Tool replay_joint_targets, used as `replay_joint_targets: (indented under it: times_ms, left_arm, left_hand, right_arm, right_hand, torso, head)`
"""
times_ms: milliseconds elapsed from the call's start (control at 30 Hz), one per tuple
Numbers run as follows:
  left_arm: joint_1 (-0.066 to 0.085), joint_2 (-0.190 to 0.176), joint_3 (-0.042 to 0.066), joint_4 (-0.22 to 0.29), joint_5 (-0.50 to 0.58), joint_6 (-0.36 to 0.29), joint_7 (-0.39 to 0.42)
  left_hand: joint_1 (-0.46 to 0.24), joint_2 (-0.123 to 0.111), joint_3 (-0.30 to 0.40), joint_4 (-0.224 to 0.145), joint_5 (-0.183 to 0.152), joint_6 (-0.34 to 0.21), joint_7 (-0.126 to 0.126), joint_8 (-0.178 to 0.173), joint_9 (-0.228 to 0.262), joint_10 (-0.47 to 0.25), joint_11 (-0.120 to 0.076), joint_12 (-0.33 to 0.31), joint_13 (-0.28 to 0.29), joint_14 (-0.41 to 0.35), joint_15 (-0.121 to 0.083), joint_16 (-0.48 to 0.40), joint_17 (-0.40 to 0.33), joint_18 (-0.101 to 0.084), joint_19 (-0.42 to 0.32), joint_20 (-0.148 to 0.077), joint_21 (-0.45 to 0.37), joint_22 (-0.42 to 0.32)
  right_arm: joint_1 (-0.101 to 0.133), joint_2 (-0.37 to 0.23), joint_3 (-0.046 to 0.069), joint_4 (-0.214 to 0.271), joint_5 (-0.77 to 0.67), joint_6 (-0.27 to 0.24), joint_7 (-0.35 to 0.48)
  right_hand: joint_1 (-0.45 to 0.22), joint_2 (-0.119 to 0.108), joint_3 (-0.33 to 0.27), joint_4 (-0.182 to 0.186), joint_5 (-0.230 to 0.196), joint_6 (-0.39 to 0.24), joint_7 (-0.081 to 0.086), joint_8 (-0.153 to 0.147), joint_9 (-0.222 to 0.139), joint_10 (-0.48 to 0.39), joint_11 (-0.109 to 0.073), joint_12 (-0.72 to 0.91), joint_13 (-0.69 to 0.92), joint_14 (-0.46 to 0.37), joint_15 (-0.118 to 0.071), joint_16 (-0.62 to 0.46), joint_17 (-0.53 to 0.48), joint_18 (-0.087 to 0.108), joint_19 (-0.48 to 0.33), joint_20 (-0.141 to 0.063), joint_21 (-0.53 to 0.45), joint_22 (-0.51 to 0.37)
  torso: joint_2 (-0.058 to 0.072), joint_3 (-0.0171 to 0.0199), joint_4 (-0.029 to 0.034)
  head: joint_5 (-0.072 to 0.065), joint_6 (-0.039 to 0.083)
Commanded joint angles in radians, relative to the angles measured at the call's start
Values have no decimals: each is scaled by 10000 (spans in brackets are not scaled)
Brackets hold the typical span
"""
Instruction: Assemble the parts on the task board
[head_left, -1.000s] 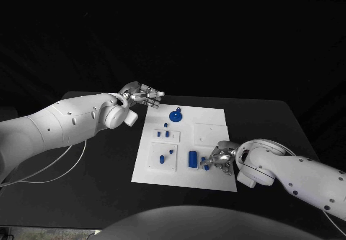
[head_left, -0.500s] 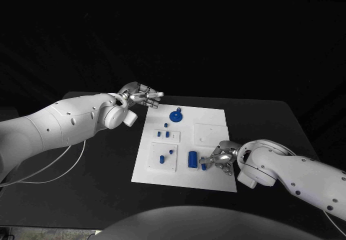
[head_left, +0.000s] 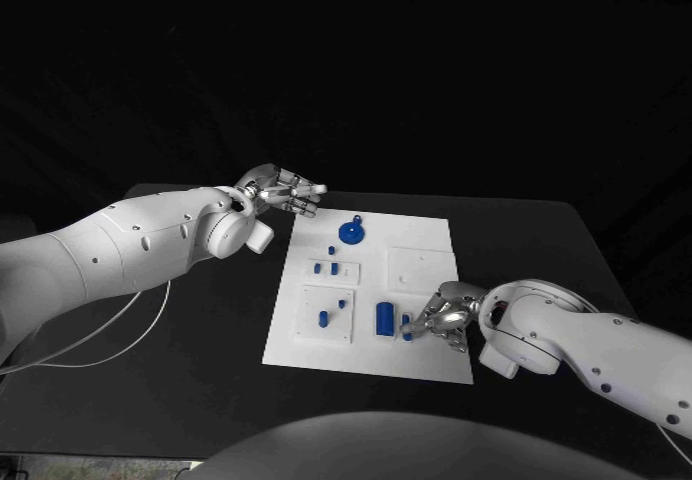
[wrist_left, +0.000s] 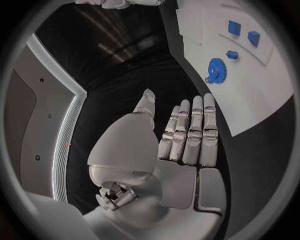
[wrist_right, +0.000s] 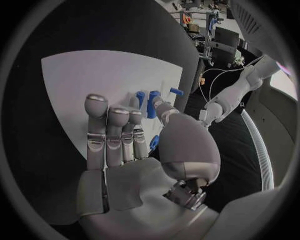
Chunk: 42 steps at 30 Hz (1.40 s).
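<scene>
the right hand is low over the near right part of the task board, its fingertip pressing on a small blue part just beside the larger blue cylinder. the left hand hovers with fingers apart and empty near the board's far left corner, over the worktop. to do this step well, i think the right hand should press the part slowly and straight into its seat.
</scene>
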Motion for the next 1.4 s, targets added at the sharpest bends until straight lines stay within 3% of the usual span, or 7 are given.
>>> replay_joint_targets:
  times_ms: [33, 333, 567, 633, 1033, 1100, 1400]
  left_arm:
    - [7, 4, 6, 24, -41, 122, 41]
    - [6, -2, 6, 21, -45, 135, 28]
    - [6, -1, 6, 19, -47, 149, 7]
    - [6, 0, 5, 17, -47, 162, -13]
    - [7, 5, 5, 19, -48, 179, -57]
    - [7, 9, 5, 17, -49, 187, -73]
    - [7, 5, 4, 18, -49, 190, -102]
  left_hand:
    - [-20, -89, 43, 26, -51, -12, -12, -10, 13, -64, 6, 7, 10, -25, 6, -37, 11, -32, -22, 24, -28, -2]
    - [11, -124, 91, 85, -52, 5, -17, -8, 14, -54, 3, 8, 10, -25, 3, -38, 11, -32, -22, 23, -27, -2]
    - [11, -124, 91, 85, -52, 5, -17, -8, 14, -54, 3, 8, 10, -25, 3, -38, 11, -32, -22, 23, -27, -2]
    - [-12, -99, 89, 108, -44, 6, -19, -11, 13, -56, 3, 7, 10, -28, 6, -38, 10, -31, -21, 22, -26, -2]
    - [-9, -91, 91, 118, -39, 6, -18, -10, 13, -58, 4, 6, 9, -31, 6, -37, 10, -31, -24, 24, -27, -2]
    - [-9, -91, 91, 118, -39, 6, -18, -10, 13, -58, 4, 6, 9, -31, 6, -37, 10, -31, -24, 24, -27, -2]
    - [-9, -74, 97, 131, -39, 14, -20, -8, 14, -56, 4, 8, 10, -38, 8, -38, 9, -32, -28, 26, -29, -3]
  right_arm:
    - [-13, -67, -1, 96, 45, 829, 464]
    - [-36, -144, -1, 154, -247, 1242, 325]
    - [-45, -125, -1, 88, -432, 959, -28]
    - [-46, -110, -1, 52, -460, 840, -130]
    - [-47, 83, -2, -188, -537, 287, -497]
    - [-48, 144, -2, -255, -563, 154, -549]
    - [-49, 294, -2, -389, -598, -183, -600]
  right_hand:
    - [246, 102, -330, -98, -15, 95, -14, 31, 208, 47, -13, 1, 17, 65, -4, -23, 34, -33, 484, -21, 73, 11]
    - [574, 206, -397, -337, 8, 209, -111, 30, 962, 61, -66, 24, 18, 71, -22, 20, 73, -68, 479, -31, 108, 49]
    - [304, 508, 53, -488, 38, 186, -179, 15, 1417, 104, -109, 89, -14, 113, -47, 34, 30, -67, 496, -45, 121, 45]
    - [90, 371, 590, -509, -16, 183, -238, 5, 1538, 135, -130, 92, -22, 132, -63, 25, 19, -91, 495, -75, 135, 24]
    - [-108, 881, 1111, -677, -18, 154, -240, 14, 1677, 182, -172, 104, 7, 131, -95, -20, 13, -130, 498, -106, 128, -26]
    - [-533, 826, 1492, -1024, -22, 166, -248, 27, 1722, 208, -169, 87, 30, 139, -100, -44, 22, -154, 499, -126, 150, -48]
    - [-624, 844, 1475, -1154, -22, 178, -249, 23, 1800, 232, -172, 92, 74, 147, -102, -60, 37, -153, 498, -125, 163, -85]
  torso:
    - [-4, -5, -4]
    - [1, -4, 7]
    - [0, -8, 6]
    - [3, -10, 9]
    - [12, -2, 6]
    - [12, 1, 10]
    - [6, -3, -1]
  head:
    - [8, 0]
    - [-32, 0]
    - [-28, 0]
    - [-15, 0]
    - [-24, 0]
    - [-30, 0]
    - [-31, 0]
